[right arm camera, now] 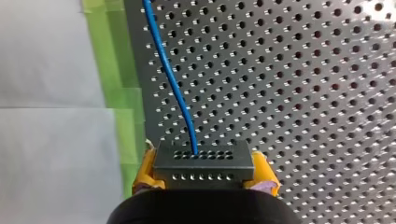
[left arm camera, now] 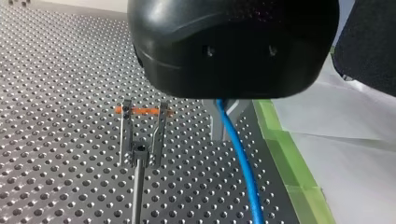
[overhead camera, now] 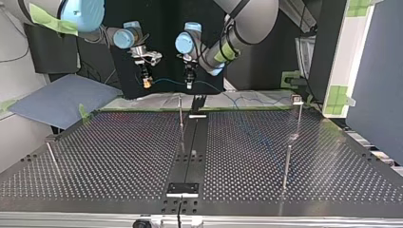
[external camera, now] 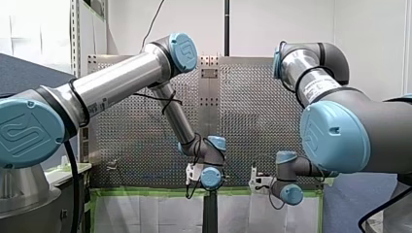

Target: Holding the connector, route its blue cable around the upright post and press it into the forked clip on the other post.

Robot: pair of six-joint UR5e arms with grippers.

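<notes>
Gripping the connector (right arm camera: 203, 161) by its two short ends, my right gripper (right arm camera: 203, 171) has its yellow pads (right arm camera: 144, 171) drawn in to the block's width. The connector is a dark, boxy piece with rows of small holes. Its long axis lies crosswise between the pads and its holed face points away from the gripper, at the perforated table (right arm camera: 303, 93). The blue cable (right arm camera: 170, 79) leaves that face, thin and smooth, and runs out along the plate's edge beside the green tape (right arm camera: 116, 93).

In the top view the cable hangs nearly level above the table's far edge, from there across to my left gripper (overhead camera: 189, 84). Its metal fingers (left arm camera: 218, 122) are almost together, with the cable passing between them and touching. Beside that gripper stands the forked clip (left arm camera: 140, 133), two thin metal prongs on a dark post (left arm camera: 137, 186), apart from the cable.
</notes>
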